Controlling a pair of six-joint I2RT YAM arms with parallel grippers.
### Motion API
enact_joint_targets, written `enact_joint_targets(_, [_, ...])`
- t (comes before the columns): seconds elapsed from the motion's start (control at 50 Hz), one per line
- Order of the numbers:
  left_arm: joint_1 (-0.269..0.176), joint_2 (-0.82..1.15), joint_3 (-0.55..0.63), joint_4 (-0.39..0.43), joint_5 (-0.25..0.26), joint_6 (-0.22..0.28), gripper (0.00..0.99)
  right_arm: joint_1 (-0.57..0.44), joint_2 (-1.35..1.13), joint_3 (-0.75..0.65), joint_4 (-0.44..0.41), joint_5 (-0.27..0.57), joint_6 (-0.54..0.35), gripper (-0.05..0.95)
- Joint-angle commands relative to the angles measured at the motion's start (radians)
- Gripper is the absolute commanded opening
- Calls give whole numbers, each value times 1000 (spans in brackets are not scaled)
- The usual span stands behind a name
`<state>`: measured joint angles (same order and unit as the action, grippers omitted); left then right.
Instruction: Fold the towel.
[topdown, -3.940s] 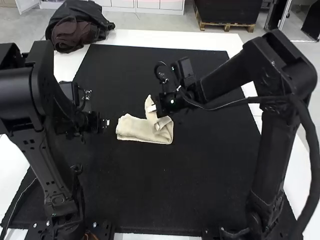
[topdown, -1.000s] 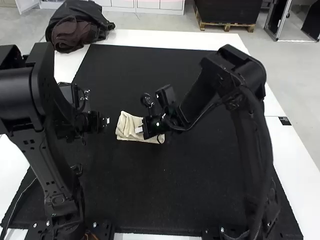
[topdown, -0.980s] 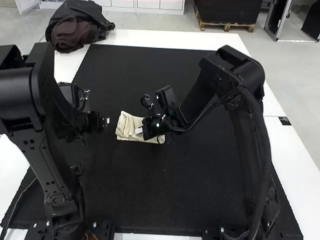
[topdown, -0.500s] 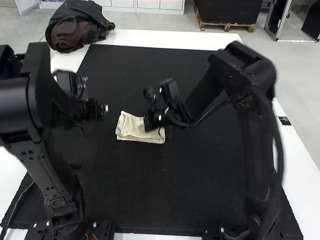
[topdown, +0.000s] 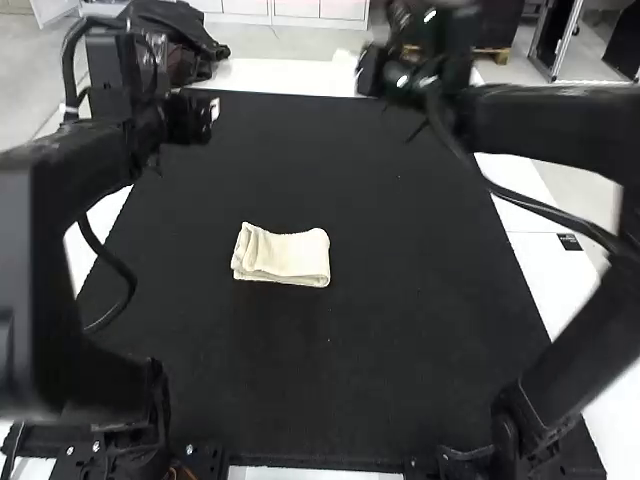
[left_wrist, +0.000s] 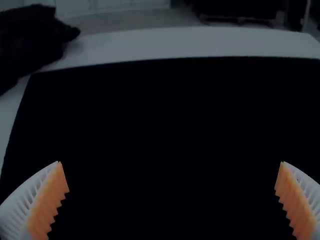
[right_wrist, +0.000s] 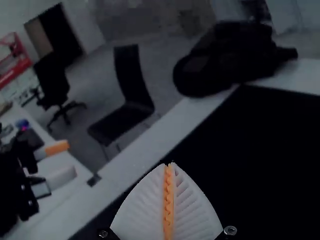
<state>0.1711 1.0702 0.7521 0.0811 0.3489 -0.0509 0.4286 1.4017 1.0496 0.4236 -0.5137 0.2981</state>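
Observation:
The cream towel (topdown: 290, 255) lies on the black mat in the high view, folded into a small, compact rectangle with layered edges at its left and front. My left gripper (topdown: 214, 108) is raised over the mat's far left part, away from the towel; in the left wrist view the left gripper (left_wrist: 171, 162) has its fingers wide apart and nothing between them. My right gripper (topdown: 366, 72) is up near the mat's far edge, beyond and to the right of the towel. In the right wrist view the right gripper (right_wrist: 169, 164) has its pads pressed together with no cloth between them.
A black mat (topdown: 300, 370) covers most of the white table (topdown: 290, 77). A dark bag or jacket (topdown: 198, 45) lies at the table's far left corner, behind the left gripper. The left gripper's fingers also show from the side in the right wrist view.
My right gripper has left the towel and risen toward the far side. The left gripper has also moved up and away. The towel, earlier with a lifted flap, now lies folded smaller.

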Motion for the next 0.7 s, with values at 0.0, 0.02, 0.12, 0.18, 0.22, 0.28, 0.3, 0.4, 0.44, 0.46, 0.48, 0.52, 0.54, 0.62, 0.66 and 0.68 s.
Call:
enact_joint_targets(0.0, [-78,-88,29,-4,12,-61,970,-50,-170,-59,14,-75,67,-20])
enact_joint_targets(0.02, [-96,-104,29,-9,10,-64,970,-59,-202,-74,17,-77,76,-20])
enact_joint_targets(0.12, [-193,-173,10,-12,-50,-86,970,-102,-365,-160,24,-98,104,-20])
enact_joint_targets(0.18, [-255,-211,-5,-11,-82,-89,970,-128,-469,-218,38,-103,118,-20])
enact_joint_targets(0.22, [-301,-243,-19,-9,-119,-95,970,-146,-541,-263,53,-114,133,-20])
enact_joint_targets(0.28, [-358,-289,-42,-3,-176,-96,970,-168,-629,-306,55,-117,144,-20])
enact_joint_targets(0.3, [-380,-309,-53,3,-197,-101,970,-175,-662,-321,55,-117,148,-20])
enact_joint_targets(0.4, [-412,-411,-105,49,-238,-106,970,-218,-830,-390,53,-120,184,-20])
enact_joint_targets(0.44, [-403,-452,-122,57,-240,-106,969,-234,-896,-411,41,-120,191,-20])
enact_joint_targets(0.46, [-400,-474,-128,55,-241,-106,969,-243,-937,-422,35,-120,194,-20])
enact_joint_targets(0.48, [-397,-490,-134,52,-243,-106,969,-249,-966,-431,29,-120,199,-20])
enact_joint_targets(0.52, [-394,-527,-145,45,-243,-106,969,-263,-1031,-447,20,-120,207,-20])
enact_joint_targets(0.54, [-390,-547,-149,37,-241,-106,967,-268,-1058,-451,15,-120,208,-20])
enact_joint_targets(0.62, [-384,-621,-166,20,-246,-107,967,-289,-1173,-474,-5,-120,223,-20])
enact_joint_targets(0.66, [-378,-650,-168,13,-249,-107,967,-297,-1215,-479,-19,-118,226,-20])
enact_joint_targets(0.68, [-371,-664,-168,8,-251,-109,967,-300,-1235,-482,-22,-117,228,-20])
